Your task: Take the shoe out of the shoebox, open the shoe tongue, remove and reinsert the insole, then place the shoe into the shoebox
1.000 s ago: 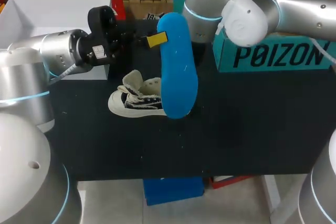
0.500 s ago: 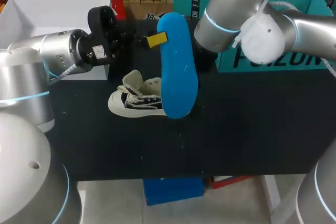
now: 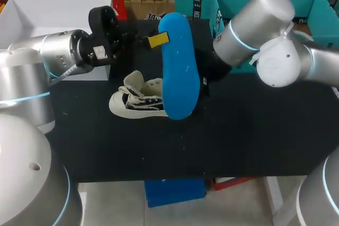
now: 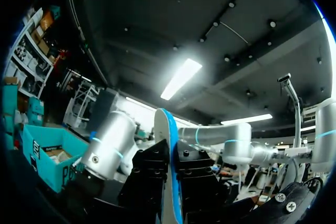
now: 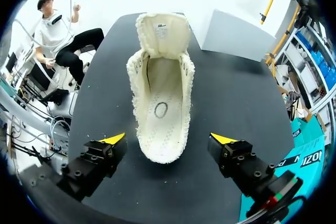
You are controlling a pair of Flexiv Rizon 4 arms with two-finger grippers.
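Note:
My left gripper (image 3: 153,40) is shut on the upper end of a big blue insole (image 3: 179,70) and holds it upright above the table. In the left wrist view the insole (image 4: 169,145) shows edge-on between the black fingers. A small cream and black shoe (image 3: 139,99) lies on the black table, partly behind the insole. My right arm (image 3: 249,41) comes in from the right, its gripper mostly hidden behind the insole. My right gripper (image 5: 169,139) is open over the shoe (image 5: 160,93), its yellow tips either side of the heel. The tongue is folded back and the shoe's inside shows.
A teal shoebox (image 3: 312,3) stands at the back right, just behind my right arm. A white box (image 3: 47,14) sits at the back left, also seen past the shoe (image 5: 236,35). Bare black table (image 3: 238,141) stretches in front and to the right.
My right arm has swung from the back toward the right and lowered, bringing its open gripper over the shoe. The left arm, insole and shoe have not moved.

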